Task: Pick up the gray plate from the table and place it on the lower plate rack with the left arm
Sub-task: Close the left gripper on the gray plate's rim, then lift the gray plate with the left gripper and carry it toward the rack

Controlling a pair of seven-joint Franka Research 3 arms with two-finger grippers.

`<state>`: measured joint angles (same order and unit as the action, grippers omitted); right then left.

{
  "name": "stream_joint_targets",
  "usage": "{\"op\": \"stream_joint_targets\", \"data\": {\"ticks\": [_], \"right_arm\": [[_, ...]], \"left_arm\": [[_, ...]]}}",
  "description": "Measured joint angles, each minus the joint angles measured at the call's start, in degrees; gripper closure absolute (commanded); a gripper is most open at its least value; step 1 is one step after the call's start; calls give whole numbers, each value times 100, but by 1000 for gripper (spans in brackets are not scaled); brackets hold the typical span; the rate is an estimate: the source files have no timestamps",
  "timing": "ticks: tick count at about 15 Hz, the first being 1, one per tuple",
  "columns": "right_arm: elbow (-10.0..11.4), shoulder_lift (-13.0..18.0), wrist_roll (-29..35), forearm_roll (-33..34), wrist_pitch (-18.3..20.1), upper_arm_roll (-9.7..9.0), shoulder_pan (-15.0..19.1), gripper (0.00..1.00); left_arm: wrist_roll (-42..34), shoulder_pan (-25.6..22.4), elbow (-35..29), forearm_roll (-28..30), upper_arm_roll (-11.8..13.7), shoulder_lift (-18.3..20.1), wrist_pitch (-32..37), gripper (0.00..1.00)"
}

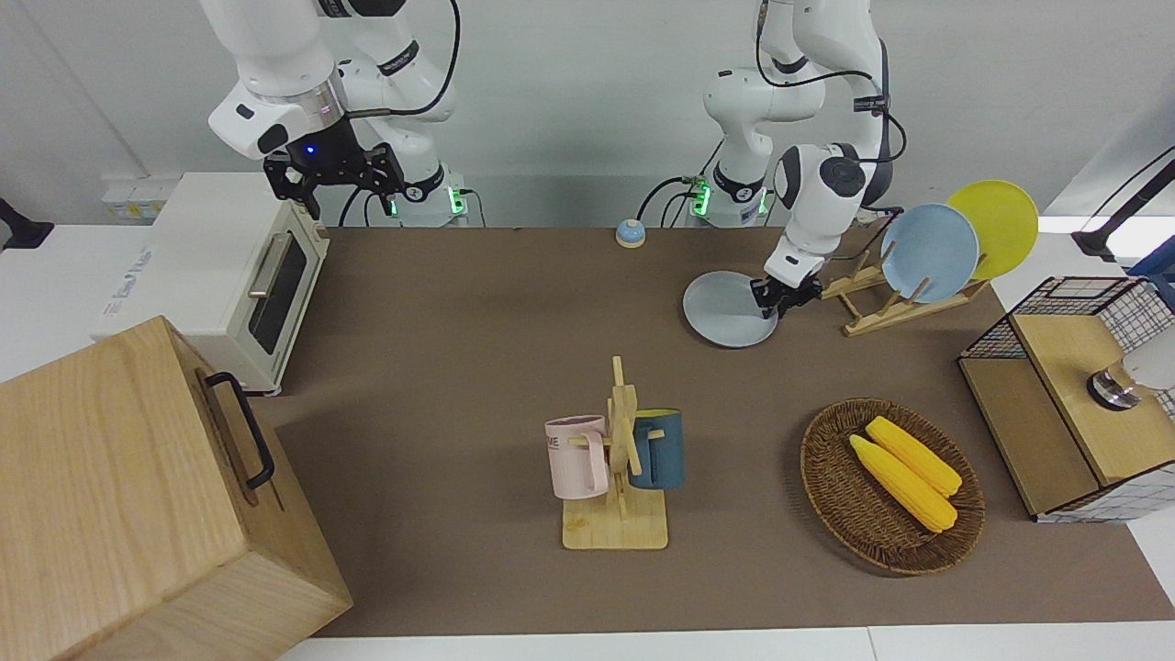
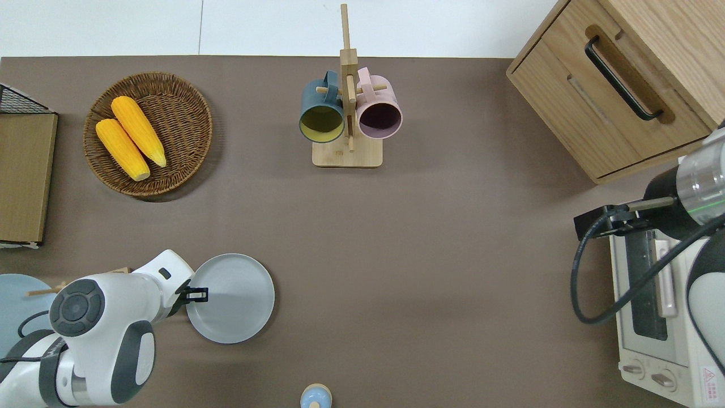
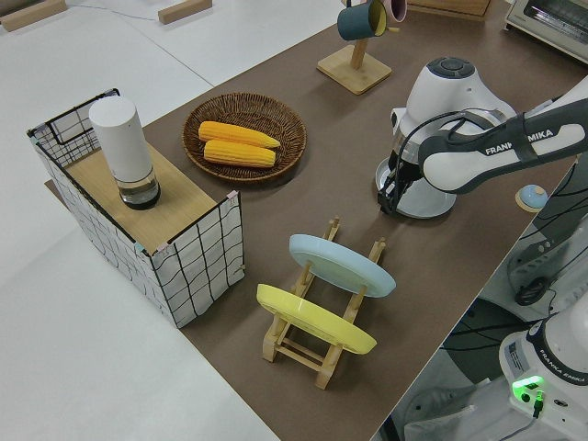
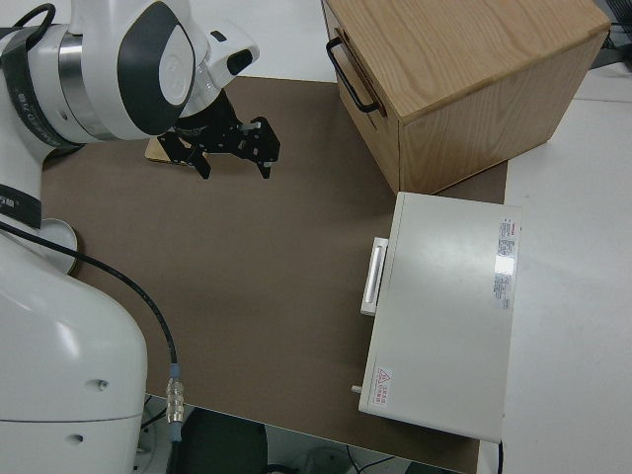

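The gray plate (image 1: 721,310) (image 2: 238,299) lies flat on the table (image 1: 477,330), close to the robots toward the left arm's end. My left gripper (image 1: 778,298) (image 2: 195,294) (image 3: 393,195) is down at the plate's rim on the side toward the lower plate rack (image 1: 895,310) (image 3: 296,349), its jaws drawn together on that rim. The rack stands beside the plate and holds a sky-blue plate (image 1: 929,252) and a yellow plate (image 1: 993,228) upright; its slots closest to the gray plate are free. My right gripper (image 1: 335,174) (image 4: 232,148) is parked, open.
A mug stand (image 1: 617,459) with two mugs stands mid-table. A wicker basket (image 1: 831,496) with corn and a wire-and-wood box (image 1: 1065,395) are toward the left arm's end. A toaster oven (image 1: 229,275) and a wooden cabinet (image 1: 138,496) are at the right arm's end. A small bell (image 1: 630,233) sits by the robots.
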<state>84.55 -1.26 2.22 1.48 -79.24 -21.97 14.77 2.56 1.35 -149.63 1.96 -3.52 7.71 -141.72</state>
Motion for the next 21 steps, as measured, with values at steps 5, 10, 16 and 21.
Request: {"op": "stream_joint_targets", "data": {"ticks": [5, 10, 16, 21], "right_arm": [[0, 0, 0, 0, 0, 0, 0, 17], [0, 0, 0, 0, 0, 0, 0, 17], [0, 0, 0, 0, 0, 0, 0, 17], [0, 0, 0, 0, 0, 0, 0, 17]], "left_arm": [[1, 45, 3, 0, -1, 71, 16, 1000], [2, 48, 61, 8, 4, 120, 56, 1000], [21, 48, 676, 8, 20, 280, 814, 1000], [32, 48, 1373, 8, 25, 483, 1856, 1000]]}}
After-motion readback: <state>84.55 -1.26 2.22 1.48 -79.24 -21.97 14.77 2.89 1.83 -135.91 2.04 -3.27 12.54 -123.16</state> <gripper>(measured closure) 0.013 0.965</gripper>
